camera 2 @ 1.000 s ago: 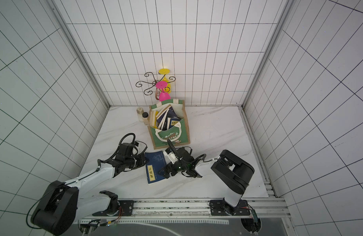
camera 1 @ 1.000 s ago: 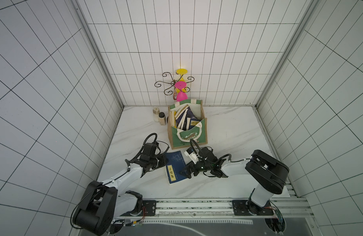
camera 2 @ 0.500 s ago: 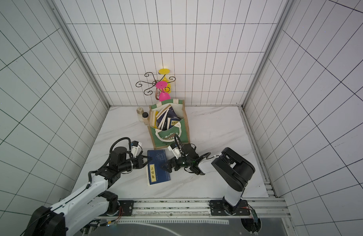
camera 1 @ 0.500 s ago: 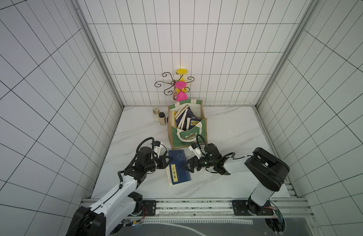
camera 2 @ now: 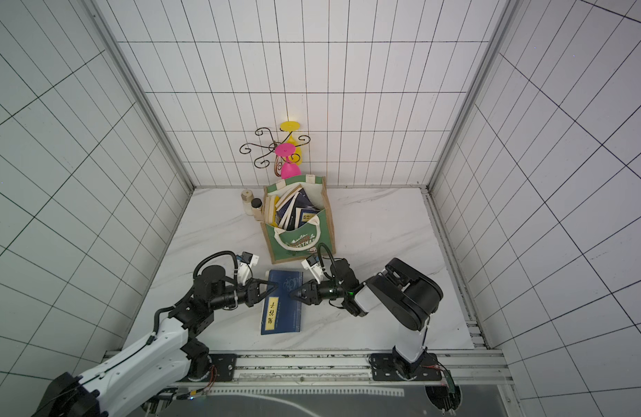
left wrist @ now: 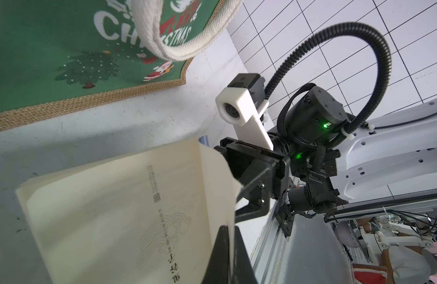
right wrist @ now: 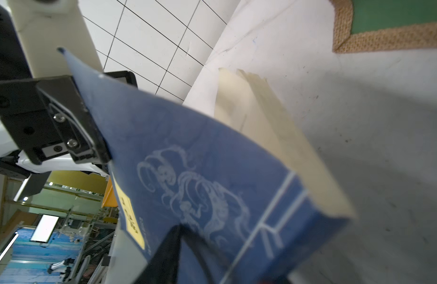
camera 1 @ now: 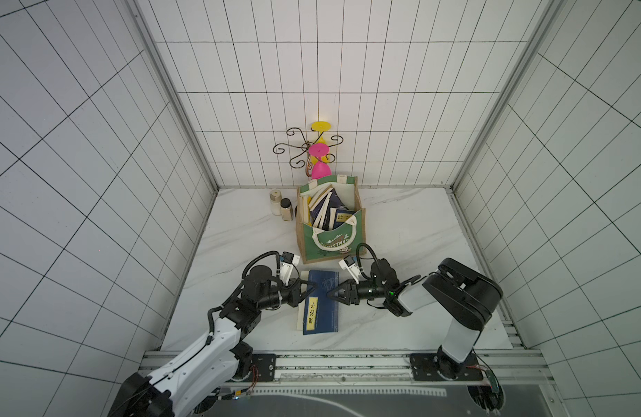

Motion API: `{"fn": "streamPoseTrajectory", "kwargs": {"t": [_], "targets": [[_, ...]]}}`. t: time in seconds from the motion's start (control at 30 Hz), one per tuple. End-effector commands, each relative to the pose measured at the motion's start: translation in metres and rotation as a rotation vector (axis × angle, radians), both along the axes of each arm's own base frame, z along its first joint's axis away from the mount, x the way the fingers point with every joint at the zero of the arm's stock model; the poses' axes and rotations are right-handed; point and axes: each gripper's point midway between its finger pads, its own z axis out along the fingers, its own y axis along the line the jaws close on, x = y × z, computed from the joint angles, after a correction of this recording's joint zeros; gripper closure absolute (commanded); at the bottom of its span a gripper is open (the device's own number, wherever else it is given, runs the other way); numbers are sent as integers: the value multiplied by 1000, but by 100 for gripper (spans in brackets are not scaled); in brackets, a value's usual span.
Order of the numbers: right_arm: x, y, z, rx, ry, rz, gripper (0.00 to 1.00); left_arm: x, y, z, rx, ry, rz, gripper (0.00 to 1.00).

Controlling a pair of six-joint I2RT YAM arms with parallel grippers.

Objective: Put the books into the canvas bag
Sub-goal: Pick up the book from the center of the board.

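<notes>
A navy book (camera 1: pixel 321 310) (camera 2: pixel 283 310) with a yellow title label lies flat in front of the canvas bag (camera 1: pixel 322 249) (camera 2: pixel 297 249). The bag stands upright, with several books (camera 1: pixel 328 209) (camera 2: pixel 293 209) leaning inside it. My left gripper (camera 1: pixel 314 286) (left wrist: pixel 229 227) is shut on the raised free edge of the book's cover, baring a cream page (left wrist: pixel 119 211). From the opposite side, my right gripper (camera 1: pixel 330 294) (right wrist: pixel 181 226) meets the book at its spine edge. Its jaws are drawn in on the book, with one finger on the navy cover (right wrist: pixel 188 147). That view is blurred.
Two small jars (camera 1: pixel 281 207) stand left of the bag. A wire stand holding pink and yellow cups (camera 1: pixel 317 151) is behind it at the back wall. Tiled walls close in three sides, and a metal rail (camera 1: pixel 330 357) runs along the front edge.
My left gripper has moved right with the cover's edge, curling the cover up off the pages. The right gripper's jaws have gone from wide open to closed in at the spine edge.
</notes>
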Motion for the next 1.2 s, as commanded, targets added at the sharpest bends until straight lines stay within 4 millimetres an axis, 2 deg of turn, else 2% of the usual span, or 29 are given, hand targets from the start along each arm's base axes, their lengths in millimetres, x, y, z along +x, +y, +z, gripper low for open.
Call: {"fn": "streamPoseTrajectory", "kwargs": {"t": [0.0, 0.03, 0.07, 0.13, 0.2, 0.23, 0.3, 0.5, 0.63, 0.8, 0.87, 1.07, 1.13, 1.17], "targets": [[-13, -1, 35, 145, -49, 59, 87, 3, 1, -1, 3, -14, 19, 100], [-13, -2, 35, 146, -48, 56, 96, 4, 2, -1, 7, -11, 27, 100], [-13, -2, 36, 149, -50, 52, 100, 4, 2, -2, 11, -7, 31, 97], [-13, -5, 41, 156, -58, 51, 100, 6, 3, -1, 20, -1, 39, 63], [-14, -8, 47, 161, -68, 51, 100, 7, 5, 2, 39, 1, 50, 33], [-14, -10, 50, 162, -73, 53, 100, 9, 8, 3, 56, 1, 68, 25], [-16, -14, 56, 154, -74, 59, 100, 12, 12, 10, 82, -20, 90, 18], [-31, -26, 72, 83, -114, 123, 100, 18, 21, 17, 100, -36, 156, 13], [-45, -43, 89, 35, -123, 190, 100, 14, 13, 33, 57, -67, 103, 13], [-62, -57, 112, 23, -111, 253, 100, -21, -20, 70, -148, -101, -150, 12], [-67, -60, 120, 31, -103, 265, 100, -36, -32, 76, -178, -101, -229, 12], [-75, -65, 133, 45, -87, 264, 100, -65, -54, 69, -137, -75, -349, 14], [-74, -66, 132, 16, -87, 250, 100, -67, -55, 69, -113, -74, -347, 21], [-74, -67, 130, -6, -91, 244, 100, -67, -54, 71, -99, -74, -343, 28]]}}
